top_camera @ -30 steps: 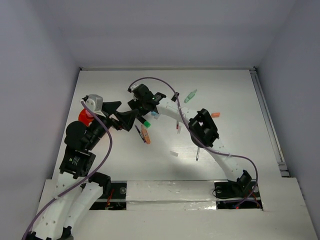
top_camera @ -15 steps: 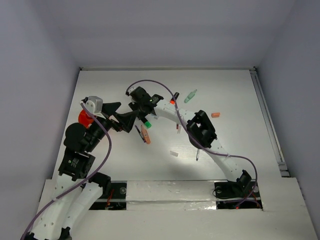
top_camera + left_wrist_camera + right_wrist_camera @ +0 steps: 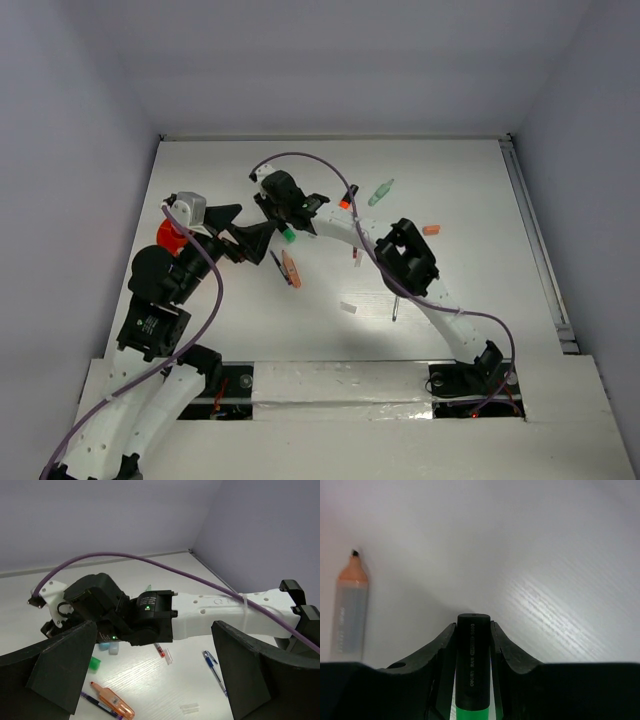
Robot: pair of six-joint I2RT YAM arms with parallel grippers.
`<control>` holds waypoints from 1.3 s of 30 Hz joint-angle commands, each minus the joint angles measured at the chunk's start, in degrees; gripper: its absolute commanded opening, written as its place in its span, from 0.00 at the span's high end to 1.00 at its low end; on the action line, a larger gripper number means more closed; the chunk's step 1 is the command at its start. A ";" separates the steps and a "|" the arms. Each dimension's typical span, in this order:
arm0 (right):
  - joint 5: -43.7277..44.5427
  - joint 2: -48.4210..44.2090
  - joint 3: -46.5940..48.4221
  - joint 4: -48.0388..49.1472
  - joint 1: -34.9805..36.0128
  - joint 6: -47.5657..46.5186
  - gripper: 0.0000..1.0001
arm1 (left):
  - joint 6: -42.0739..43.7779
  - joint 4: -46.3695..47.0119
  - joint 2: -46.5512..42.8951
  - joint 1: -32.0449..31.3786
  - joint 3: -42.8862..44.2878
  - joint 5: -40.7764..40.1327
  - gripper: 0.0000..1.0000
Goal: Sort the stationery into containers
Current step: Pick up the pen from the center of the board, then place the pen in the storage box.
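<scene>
Marker [image 3: 473, 680], green-capped, clamped lengthwise in my right gripper [image 3: 473, 627], hangs over the desk [image 3: 450, 180]; the red pot [image 3: 168, 236] lies leftward, nearer my wide-open left gripper [image 3: 245, 228].

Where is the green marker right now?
The green marker is clamped in the right gripper, left of centre in the overhead view, beside the left gripper.

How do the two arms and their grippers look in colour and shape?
The left arm and right arm share white links and black joint housings; a purple cable loops along each. The left gripper and right gripper are black; the left's fingers are wedges. A green light glows on the right wrist.
</scene>
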 commanded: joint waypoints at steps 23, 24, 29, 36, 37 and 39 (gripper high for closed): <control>-22.01 2.66 8.25 59.04 0.95 34.62 0.94 | -1.15 6.09 -0.64 1.39 1.41 0.31 0.01; -22.46 3.97 9.82 58.95 1.48 34.97 0.94 | -1.23 6.17 -0.55 1.39 1.41 0.49 0.01; -24.22 7.85 13.00 59.03 2.00 39.62 0.95 | -1.41 6.35 -0.55 1.39 1.32 0.93 0.01; -24.48 11.45 15.11 60.18 2.54 44.28 0.95 | -1.50 6.52 -0.38 1.39 1.06 1.02 0.01; -24.57 11.89 15.46 60.18 3.15 45.07 0.95 | -1.50 6.44 -0.38 1.39 1.14 1.10 0.01; -24.48 12.68 15.90 60.09 3.15 45.26 0.95 | -1.41 6.53 -0.38 1.39 0.97 1.02 0.01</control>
